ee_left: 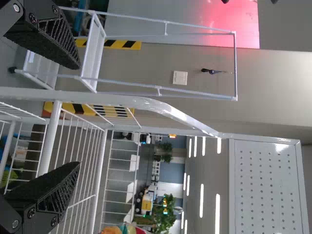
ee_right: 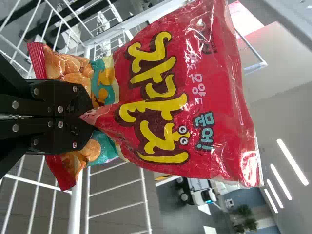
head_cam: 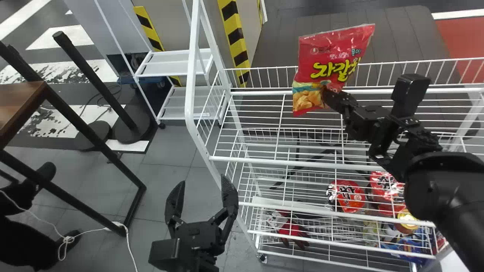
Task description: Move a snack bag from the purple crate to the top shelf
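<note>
My right gripper [head_cam: 328,92] is shut on the lower part of a red snack bag [head_cam: 332,60], which it holds upright above the white wire top shelf [head_cam: 280,128], toward its back rail. In the right wrist view the gripper [ee_right: 87,109] pinches the bag [ee_right: 180,97] and wrinkles it around the fingers. Low and left of the rack, my left gripper [head_cam: 202,189] stands open with nothing between its fingers; the left wrist view shows the same gripper [ee_left: 73,114] with its fingers wide apart.
Red snack packs [head_cam: 346,195] and other goods lie on the lower shelves. The rack's white left post [head_cam: 192,75] rises beside the left gripper. A dark-legged table [head_cam: 22,94] stands at the left, and a white cart [head_cam: 174,62] behind.
</note>
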Tool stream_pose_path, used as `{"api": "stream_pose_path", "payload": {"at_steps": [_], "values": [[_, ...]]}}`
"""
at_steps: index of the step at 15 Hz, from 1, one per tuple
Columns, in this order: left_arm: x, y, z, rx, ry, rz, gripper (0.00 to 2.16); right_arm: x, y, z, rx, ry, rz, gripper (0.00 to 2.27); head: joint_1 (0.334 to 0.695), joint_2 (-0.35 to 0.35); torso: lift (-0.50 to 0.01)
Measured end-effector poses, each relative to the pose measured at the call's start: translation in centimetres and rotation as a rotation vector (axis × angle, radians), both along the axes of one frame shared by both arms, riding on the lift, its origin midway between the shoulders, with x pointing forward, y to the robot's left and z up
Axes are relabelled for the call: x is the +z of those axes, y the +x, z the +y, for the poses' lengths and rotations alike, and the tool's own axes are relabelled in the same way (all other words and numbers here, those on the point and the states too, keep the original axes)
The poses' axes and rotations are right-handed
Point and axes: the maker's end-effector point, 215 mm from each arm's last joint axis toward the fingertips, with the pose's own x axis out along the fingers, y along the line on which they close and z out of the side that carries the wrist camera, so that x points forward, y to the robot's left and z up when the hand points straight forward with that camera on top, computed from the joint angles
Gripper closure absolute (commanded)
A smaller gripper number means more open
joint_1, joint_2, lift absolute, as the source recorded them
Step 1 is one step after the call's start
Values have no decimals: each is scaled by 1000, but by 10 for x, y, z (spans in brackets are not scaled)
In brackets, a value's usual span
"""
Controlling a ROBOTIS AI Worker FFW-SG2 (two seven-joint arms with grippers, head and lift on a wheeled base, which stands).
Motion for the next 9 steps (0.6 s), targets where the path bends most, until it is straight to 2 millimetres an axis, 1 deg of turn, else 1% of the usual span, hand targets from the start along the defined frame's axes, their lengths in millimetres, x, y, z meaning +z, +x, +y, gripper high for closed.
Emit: {"api": "stream_pose_path", "payload": {"at_steps": [3,9], "values": [[5,-2,1,1,-2,-18,117,-10,2,0,10,4,25,1855,695,275,1],[7,-3,2,2,-2,-25,117,-18,1,4,53,64,62,1838,695,281,1]]}}
